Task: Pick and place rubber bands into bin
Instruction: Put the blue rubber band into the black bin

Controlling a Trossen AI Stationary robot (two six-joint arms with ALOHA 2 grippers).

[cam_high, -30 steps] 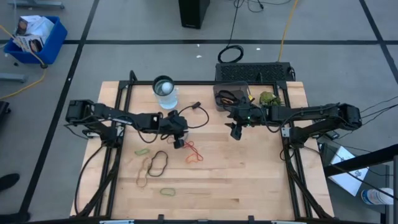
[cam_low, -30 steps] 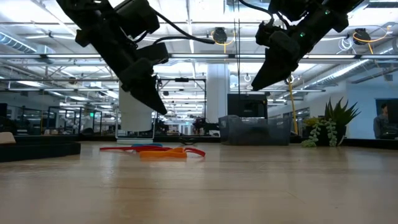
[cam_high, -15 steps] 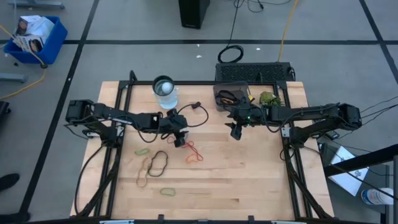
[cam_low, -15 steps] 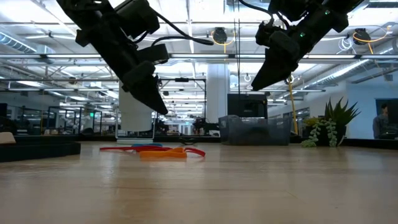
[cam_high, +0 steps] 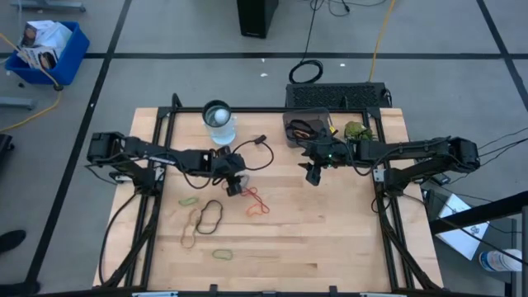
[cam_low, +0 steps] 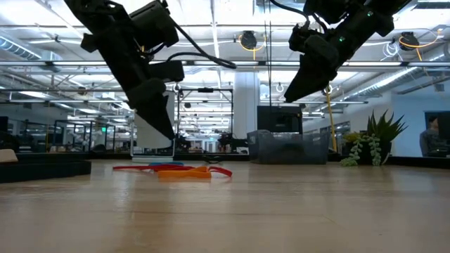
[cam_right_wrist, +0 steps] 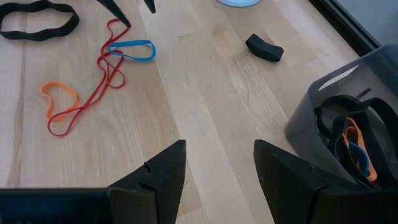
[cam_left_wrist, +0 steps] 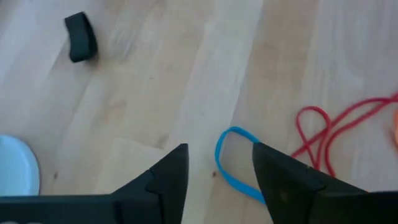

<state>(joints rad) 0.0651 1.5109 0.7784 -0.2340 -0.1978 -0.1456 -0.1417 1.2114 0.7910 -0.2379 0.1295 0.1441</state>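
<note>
Left tool [cam_left_wrist: 214,163]: released, empty, fingers straddling the blue rubber band [cam_left_wrist: 233,163] on the worktop [cam_high: 330,239].
Red rubber band [cam_right_wrist: 102,74]: beside the blue one; orange loop [cam_right_wrist: 59,96] near.
Right tool [cam_right_wrist: 217,162]: released, empty, hovering near the bin.
Bin [cam_right_wrist: 348,124]: at the far edge, apparently holding several bands.

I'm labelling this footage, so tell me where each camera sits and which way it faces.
High: overhead, straight down; both arms, table.
Low: table height, level; both arms from above.
Left wrist: down past open left gripper at blue band.
Right wrist: past open right gripper toward bin.
Shared: both wrist views show the blue band.
</note>
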